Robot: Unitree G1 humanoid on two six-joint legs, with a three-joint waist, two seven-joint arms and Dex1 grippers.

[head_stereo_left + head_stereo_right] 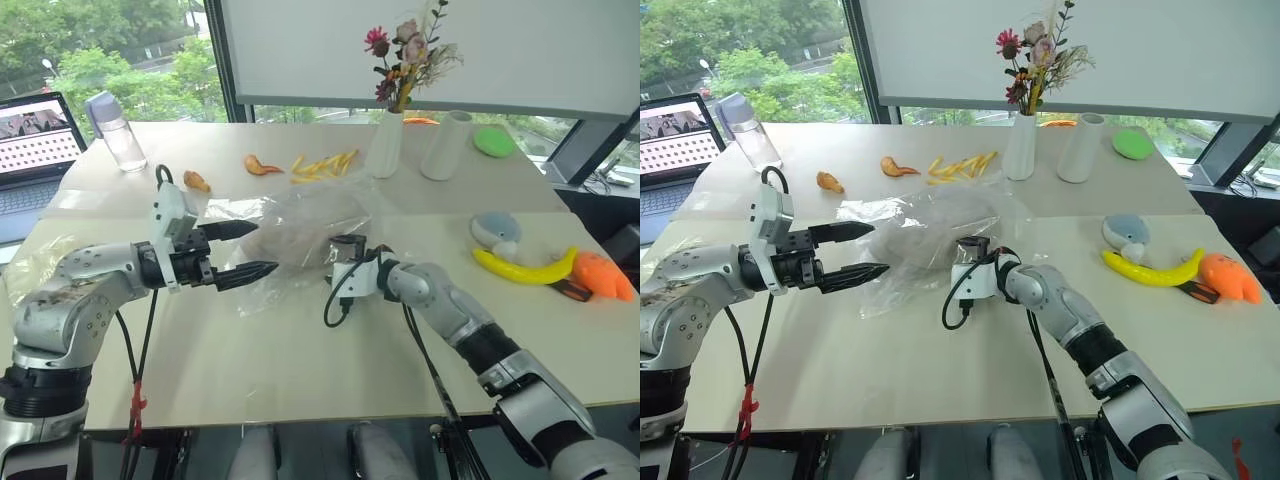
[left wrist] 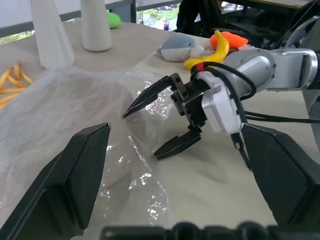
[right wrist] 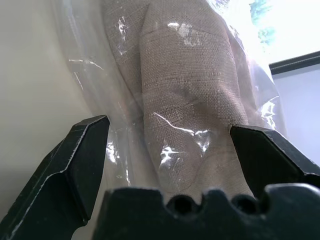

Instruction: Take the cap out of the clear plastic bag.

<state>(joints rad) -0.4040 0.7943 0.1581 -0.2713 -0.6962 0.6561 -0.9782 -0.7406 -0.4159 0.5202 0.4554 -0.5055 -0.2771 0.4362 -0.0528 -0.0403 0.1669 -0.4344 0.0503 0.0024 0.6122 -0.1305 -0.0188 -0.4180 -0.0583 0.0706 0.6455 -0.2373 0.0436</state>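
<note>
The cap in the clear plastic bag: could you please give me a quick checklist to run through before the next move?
1. Right gripper open: ok.
2. Left gripper open: ok.
3. Cap between the right fingers: ok, in its wrist view.
4. Cap out of the clear plastic bag: not ok, film covers it.
5. Bag mouth located: cannot tell.
6. Either gripper gripping the bag: not ok, both apart from it.
</note>
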